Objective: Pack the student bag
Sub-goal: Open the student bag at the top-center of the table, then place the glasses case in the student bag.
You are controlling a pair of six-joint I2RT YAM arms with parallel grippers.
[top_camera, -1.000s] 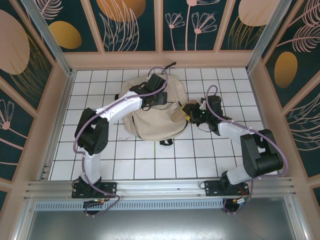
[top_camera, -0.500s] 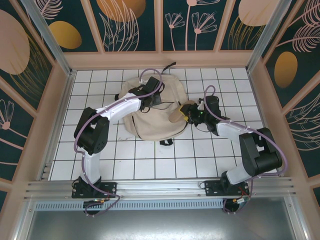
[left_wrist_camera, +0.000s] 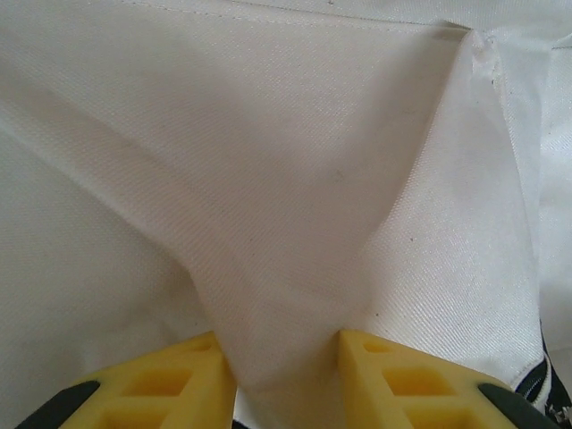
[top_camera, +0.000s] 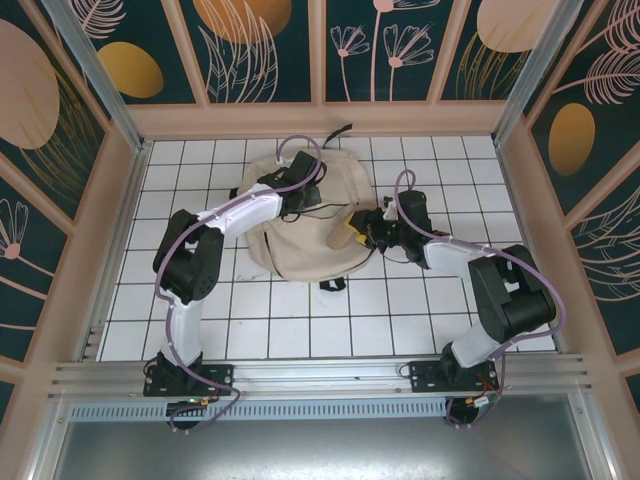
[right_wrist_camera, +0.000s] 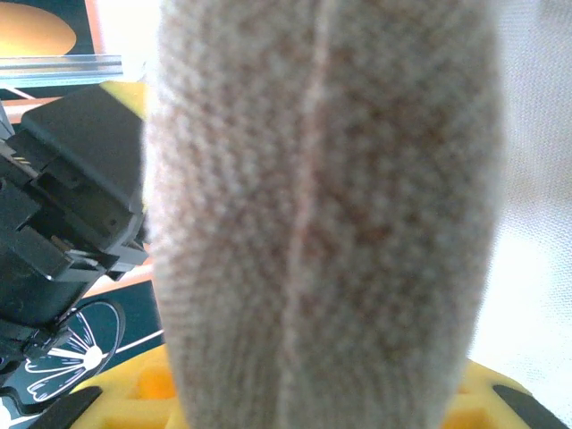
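bag lies under left gripper, fold pinched between its fingers | right gripper clamps knit roll ahead of it, at bag's edge | we judge bag soft, floppy, light: take hold at seam, not loose cloth

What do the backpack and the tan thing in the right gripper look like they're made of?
The student bag: cream woven cloth, matte, probably cotton canvas, going by its fine diagonal weave and soft folds. The tan item: coarse knit or woven textile, fuzzy, with a lengthwise seam; fibre unclear.
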